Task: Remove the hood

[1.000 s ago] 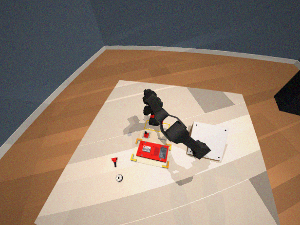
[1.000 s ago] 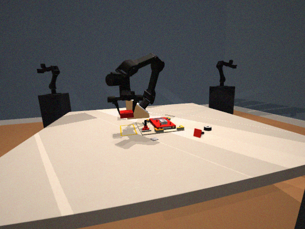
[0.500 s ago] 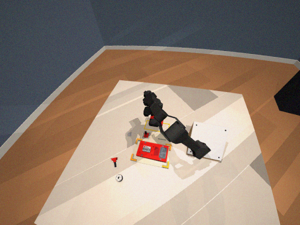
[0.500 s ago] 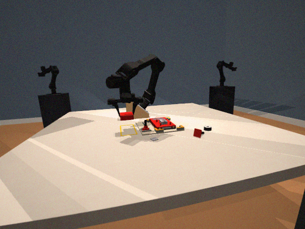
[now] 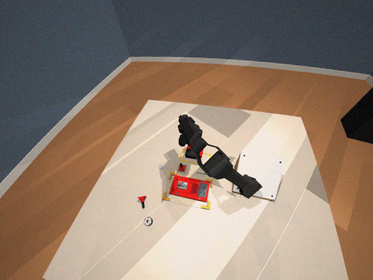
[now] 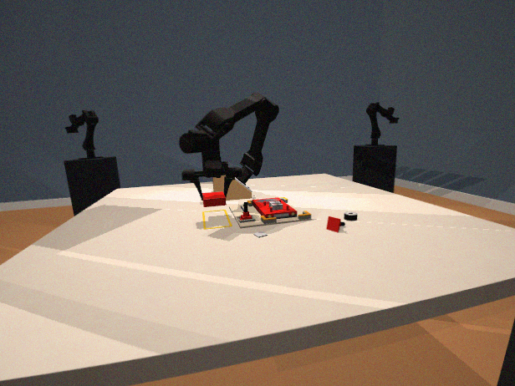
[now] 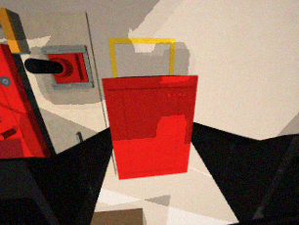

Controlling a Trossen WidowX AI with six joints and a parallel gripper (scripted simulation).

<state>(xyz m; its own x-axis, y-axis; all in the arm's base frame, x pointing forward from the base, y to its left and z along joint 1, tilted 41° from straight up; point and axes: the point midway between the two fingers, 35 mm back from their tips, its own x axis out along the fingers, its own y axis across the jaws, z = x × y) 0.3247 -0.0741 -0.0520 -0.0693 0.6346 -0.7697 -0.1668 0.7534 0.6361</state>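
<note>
The hood, a red flat-topped piece [image 5: 200, 152] [image 6: 214, 200] [image 7: 151, 132], is held level above the table. My gripper [image 6: 214, 197] [image 7: 150, 128] is shut on it, one finger at each side. The marked area is a yellow outline [image 5: 188, 162] [image 6: 217, 227] [image 7: 142, 41] on the table. In the exterior view the hood hangs above the outline's far side. In the wrist view it hides the outline's near part. The red toy car [image 5: 188, 191] [image 6: 261, 205] [image 7: 12, 100] sits among yellow corner brackets beside the area.
A small red square part with a black upright stem [image 5: 181, 167] [image 6: 246, 215] [image 7: 73, 67] stands between car and outline. A white panel [image 5: 260, 176] is near the arm's base. A red piece with black stem [image 5: 141, 199] [image 6: 333, 224] and a wheel [image 5: 148, 221] [image 6: 350, 215] lie beyond the car.
</note>
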